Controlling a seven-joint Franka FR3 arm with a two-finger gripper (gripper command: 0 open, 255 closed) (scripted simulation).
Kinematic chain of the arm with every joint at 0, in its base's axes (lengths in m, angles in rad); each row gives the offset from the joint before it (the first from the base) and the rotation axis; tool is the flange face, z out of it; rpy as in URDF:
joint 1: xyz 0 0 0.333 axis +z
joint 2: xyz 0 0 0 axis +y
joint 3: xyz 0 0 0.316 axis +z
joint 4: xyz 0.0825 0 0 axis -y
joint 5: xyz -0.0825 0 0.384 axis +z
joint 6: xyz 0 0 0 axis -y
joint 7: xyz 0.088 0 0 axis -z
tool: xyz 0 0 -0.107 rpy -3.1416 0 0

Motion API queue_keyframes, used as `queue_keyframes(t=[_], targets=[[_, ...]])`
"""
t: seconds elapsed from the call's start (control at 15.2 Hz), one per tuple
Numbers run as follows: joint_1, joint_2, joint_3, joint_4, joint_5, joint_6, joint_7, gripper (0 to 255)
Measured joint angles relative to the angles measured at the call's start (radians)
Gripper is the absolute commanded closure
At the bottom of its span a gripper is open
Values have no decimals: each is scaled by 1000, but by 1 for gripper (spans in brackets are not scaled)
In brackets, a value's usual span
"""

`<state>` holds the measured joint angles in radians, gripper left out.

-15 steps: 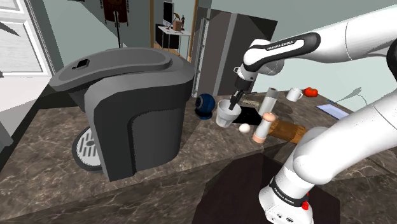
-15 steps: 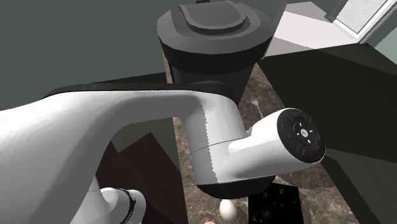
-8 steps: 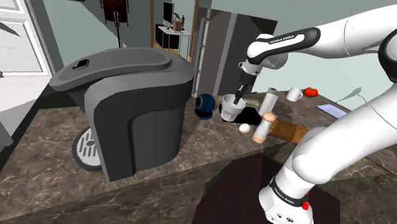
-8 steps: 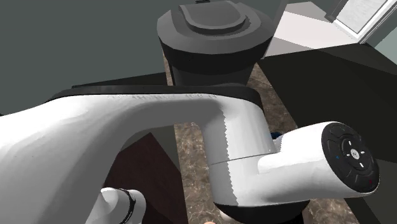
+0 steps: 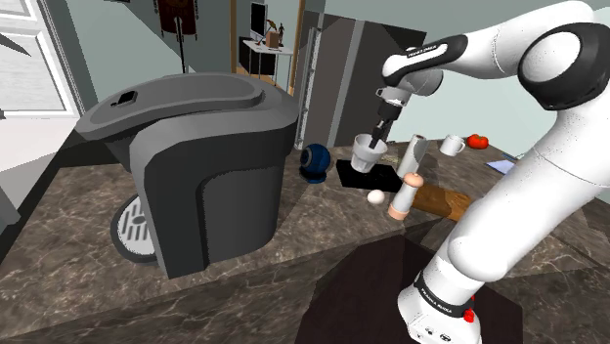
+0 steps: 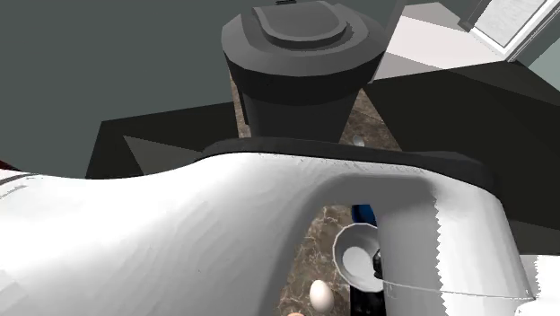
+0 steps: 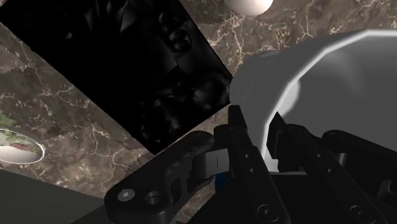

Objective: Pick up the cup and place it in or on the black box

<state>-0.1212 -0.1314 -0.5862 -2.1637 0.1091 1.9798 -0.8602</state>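
- Over the one black box (image 5: 370,177) on the marbled desk (image 5: 88,264), a single pale grey cup (image 5: 368,153) hangs slightly tilted from the gripper (image 5: 376,139).
- Its two fingers (image 7: 240,146) pinch the cup's wall, one inside the bowl and one outside, as the wrist view shows.
- One white egg (image 5: 376,195) lies on the desk just beside the box, on the side nearer the stand.
- Two upright cylinders stand near. The grey cylinder (image 5: 414,151) is by the box's right end in the shoulder view, and the pinkish cylinder (image 5: 403,198) is close to the egg.
- One small white mug (image 5: 452,146) and one red round thing (image 5: 477,141) sit farther off, near each other.
- One large dark coffee machine (image 5: 196,166) stands at the shoulder view's left, with one blue rounded thing (image 5: 316,161) between it and the box.
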Motion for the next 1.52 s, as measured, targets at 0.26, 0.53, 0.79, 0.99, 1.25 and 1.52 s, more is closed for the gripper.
queue_keyframes(t=[0.26,0.53,0.79,0.99,1.25,1.52], targets=[[-30,126,-56,139,64,-52,-112,255],[-84,278,-89,307,150,-120,-219,255],[-170,426,-103,474,231,-192,-318,255],[-180,450,-99,461,248,-164,-337,255],[-184,468,-93,430,263,-121,-355,255],[-185,487,-86,399,280,-77,-369,255]])
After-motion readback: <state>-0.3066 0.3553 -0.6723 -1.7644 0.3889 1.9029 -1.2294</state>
